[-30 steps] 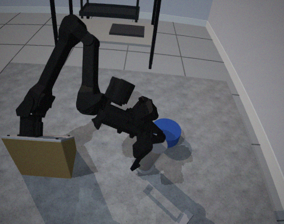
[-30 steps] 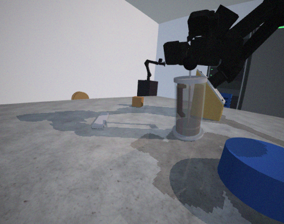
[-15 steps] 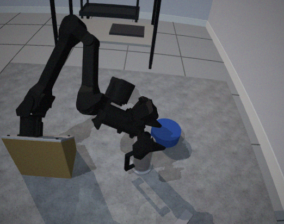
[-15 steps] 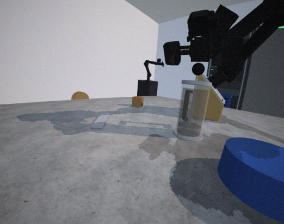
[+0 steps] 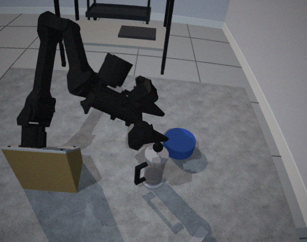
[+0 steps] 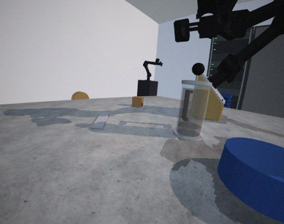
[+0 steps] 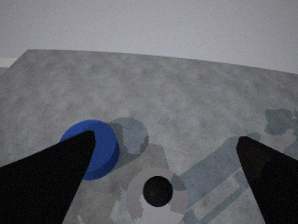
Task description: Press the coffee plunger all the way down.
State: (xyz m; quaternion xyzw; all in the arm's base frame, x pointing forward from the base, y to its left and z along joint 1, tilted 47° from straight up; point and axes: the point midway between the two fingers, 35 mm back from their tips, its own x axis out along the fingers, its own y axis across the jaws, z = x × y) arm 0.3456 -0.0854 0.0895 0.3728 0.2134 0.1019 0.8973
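The coffee press (image 5: pixel 154 171) (image 6: pixel 192 109) (image 7: pixel 156 212) stands upright, a clear cylinder with a dark handle and a pale lid. Its black plunger knob (image 5: pixel 157 147) (image 6: pixel 198 69) (image 7: pixel 158 191) sits a little above the lid, with a short bit of rod showing below it. Dark contents show low inside the cylinder. My gripper (image 5: pixel 166 126) (image 7: pixel 166 140) is wide open and empty, above the press and apart from the knob. In the wrist view the knob lies below the line between the fingertips.
A blue round block (image 5: pixel 180 142) (image 6: pixel 254 166) (image 7: pixel 102 150) lies close beside the press. The arm's yellow base (image 5: pixel 48 171) (image 6: pixel 210 109) stands behind it in the exterior view. Farther off are a pale flat bar (image 6: pixel 100 120) and an orange cube (image 6: pixel 137 101).
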